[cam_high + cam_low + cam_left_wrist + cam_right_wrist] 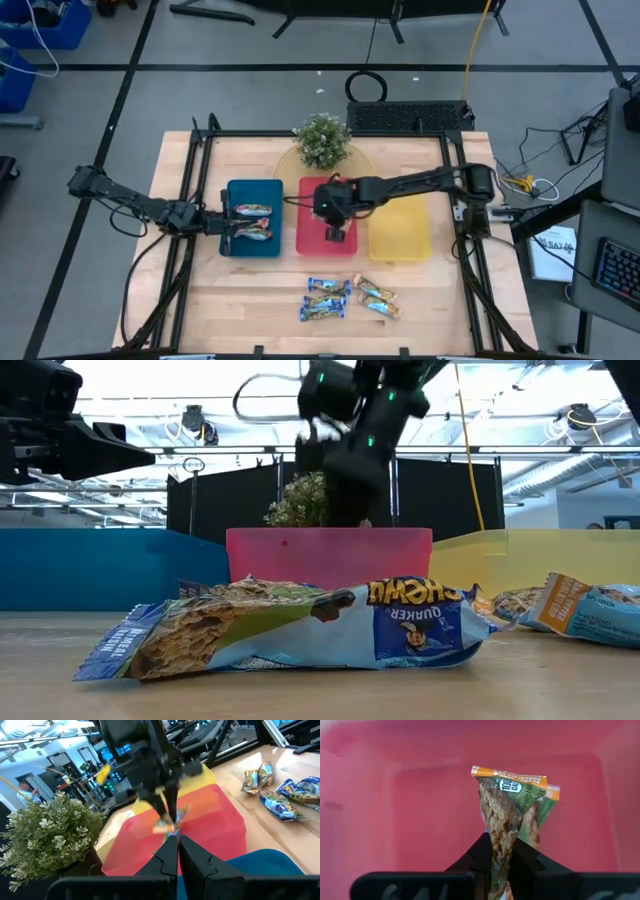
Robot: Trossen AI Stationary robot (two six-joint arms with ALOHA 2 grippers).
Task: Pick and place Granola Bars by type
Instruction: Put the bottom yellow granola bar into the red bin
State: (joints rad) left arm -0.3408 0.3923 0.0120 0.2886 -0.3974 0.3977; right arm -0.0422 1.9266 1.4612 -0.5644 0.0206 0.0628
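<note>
My right gripper (335, 234) hangs over the red tray (308, 246), shut on a green-and-orange wrapped granola bar (506, 805); the left wrist view shows that bar (167, 824) below the right arm's fingers. My left gripper (178, 851) is shut with nothing in it, at the blue tray's left wall (226, 222). Three greenish-red bars (251, 222) lie flat in the blue tray. On the wood near the front edge lie blue-white bars (325, 299) and tan-gold bars (376, 295). In the low view, a blue-white bar (290, 630) fills the foreground. My right gripper pinches the bar between its two fingers at one end of the wrapper (496, 845), coming from above and pointing down. The bar runs on past the fingertips along their line, its orange crimped end (509, 774) farthest out. It hangs lifted clear above the red tray's floor.
A yellow tray (400, 232) stands right of the red one. A small potted plant (322, 138) sits on a round mat behind the trays. A black metal frame (205, 140) borders the table. Bare wood lies left of the loose bars.
</note>
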